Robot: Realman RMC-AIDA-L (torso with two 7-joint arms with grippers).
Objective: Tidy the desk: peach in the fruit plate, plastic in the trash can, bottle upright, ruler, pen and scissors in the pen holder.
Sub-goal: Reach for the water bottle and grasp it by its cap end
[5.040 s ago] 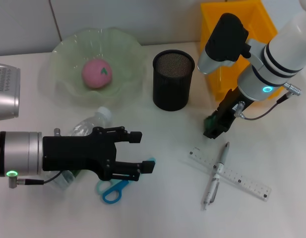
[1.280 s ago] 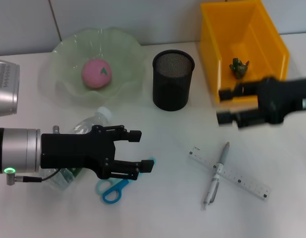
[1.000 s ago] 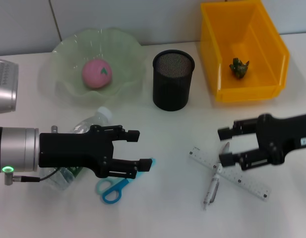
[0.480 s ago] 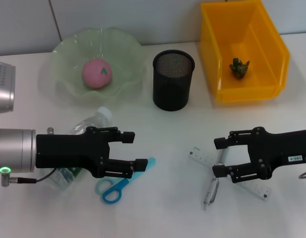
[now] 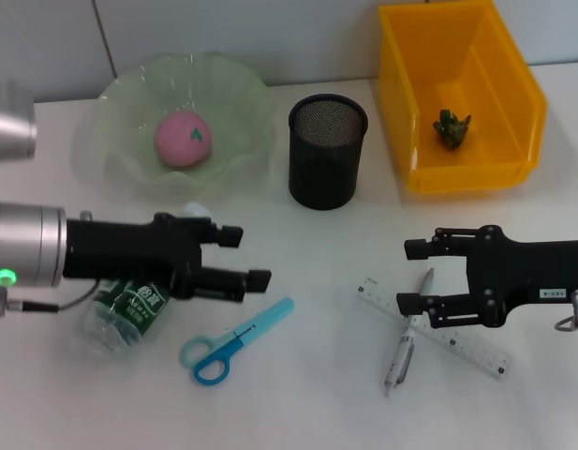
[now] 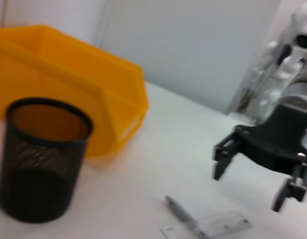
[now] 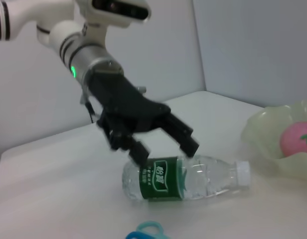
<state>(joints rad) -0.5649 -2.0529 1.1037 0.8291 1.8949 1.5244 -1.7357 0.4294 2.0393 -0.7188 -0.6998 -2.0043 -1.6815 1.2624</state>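
Observation:
The pink peach (image 5: pixel 183 138) lies in the green fruit plate (image 5: pixel 234 103). A green scrap of plastic (image 5: pixel 450 127) rests in the yellow trash can (image 5: pixel 513 89). On its side lies the clear bottle (image 5: pixel 129 305), partly under my left arm. My left gripper (image 5: pixel 246 255) hangs open just above and beside the bottle (image 7: pixel 183 177), as the right wrist view also shows the left gripper (image 7: pixel 165 152). Blue scissors (image 5: pixel 234 330) lie in front of it. My right gripper (image 5: pixel 408 277) is open over the silver pen (image 5: pixel 406 342), which crosses the ruler (image 5: pixel 457 339). The black mesh pen holder (image 5: pixel 328 150) stands empty.
The pen holder (image 6: pixel 41 159) stands between plate and trash can (image 6: pixel 68 64), close to both. The left wrist view shows the right gripper (image 6: pixel 248 189) above the pen (image 6: pixel 185 219). A grey wall runs behind the white desk (image 5: pixel 307 403).
My right arm left the trash can, the plastic now inside, and moved open over the pen. My left gripper drew back off the scissors toward the bottle.

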